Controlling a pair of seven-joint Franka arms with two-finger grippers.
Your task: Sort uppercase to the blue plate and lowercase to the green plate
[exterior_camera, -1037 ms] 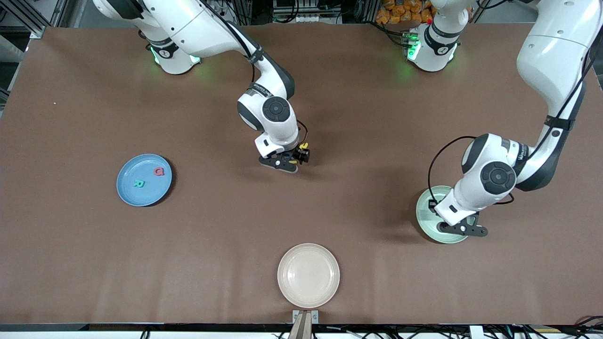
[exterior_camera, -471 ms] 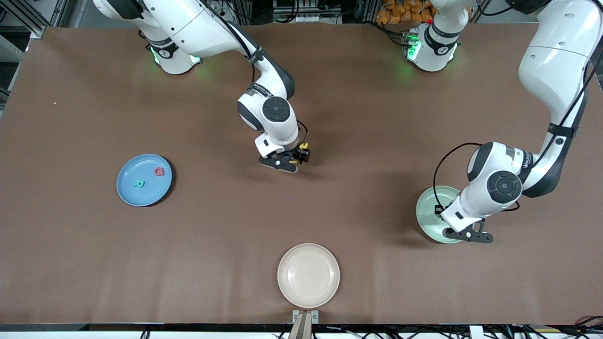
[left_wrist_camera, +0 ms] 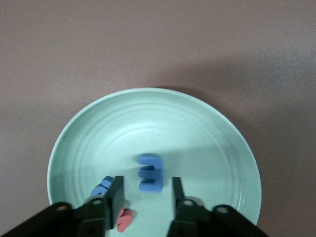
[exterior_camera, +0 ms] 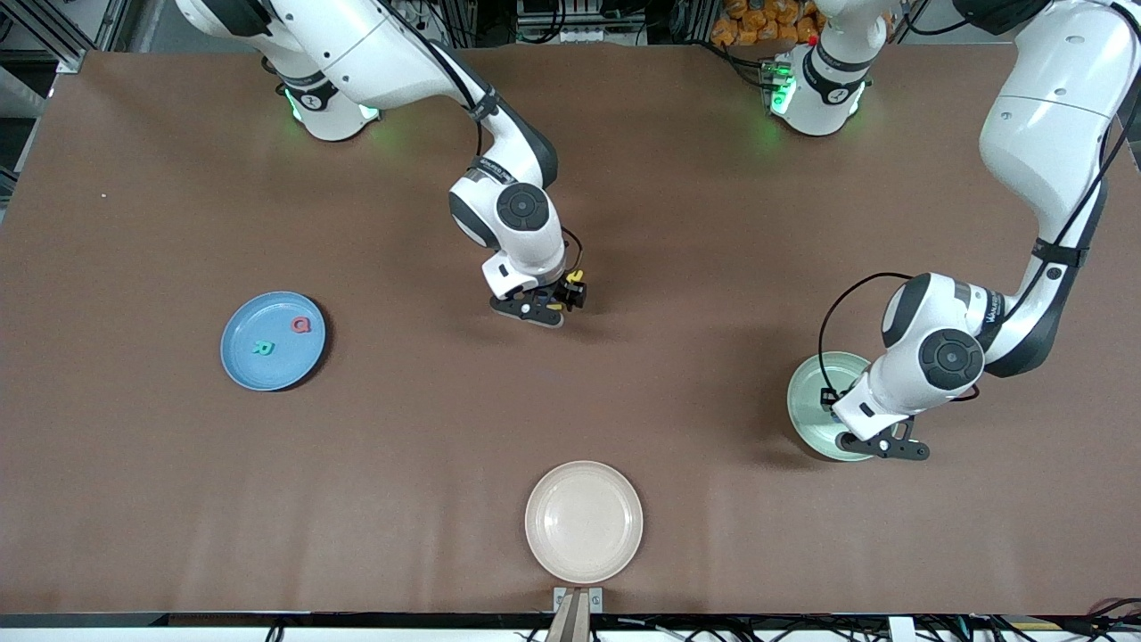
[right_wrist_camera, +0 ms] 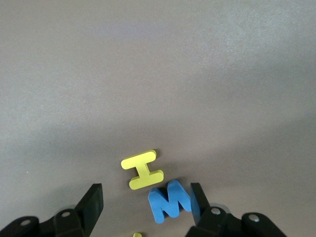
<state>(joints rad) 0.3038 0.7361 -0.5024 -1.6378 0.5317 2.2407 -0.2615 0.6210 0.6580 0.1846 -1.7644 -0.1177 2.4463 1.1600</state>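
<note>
My left gripper (left_wrist_camera: 146, 183) hangs open low over the green plate (left_wrist_camera: 197, 138). A blue lowercase m lies free on the plate between the fingers. A blue rounded lowercase letter (left_wrist_camera: 102, 185) and a red w (left_wrist_camera: 124, 219) lie beside it, partly hidden by one finger. My right gripper (right_wrist_camera: 145, 192) stands open low over the table's middle, with a yellow H (right_wrist_camera: 142, 169) and a blue M (right_wrist_camera: 170, 201) between its fingers; the M sits close against one finger. The blue plate (exterior_camera: 250, 374) holds a red Q (exterior_camera: 301, 325) and a teal R (exterior_camera: 261, 348).
A cream plate (exterior_camera: 584, 522) sits near the table edge closest to the front camera. The green plate (exterior_camera: 809, 401) lies toward the left arm's end, the blue plate toward the right arm's end. A small yellow piece (right_wrist_camera: 136, 234) shows at the right wrist view's edge.
The left hand has shifted slightly over the green plate toward its end of the table, and its fingers have parted. The right arm has not moved.
</note>
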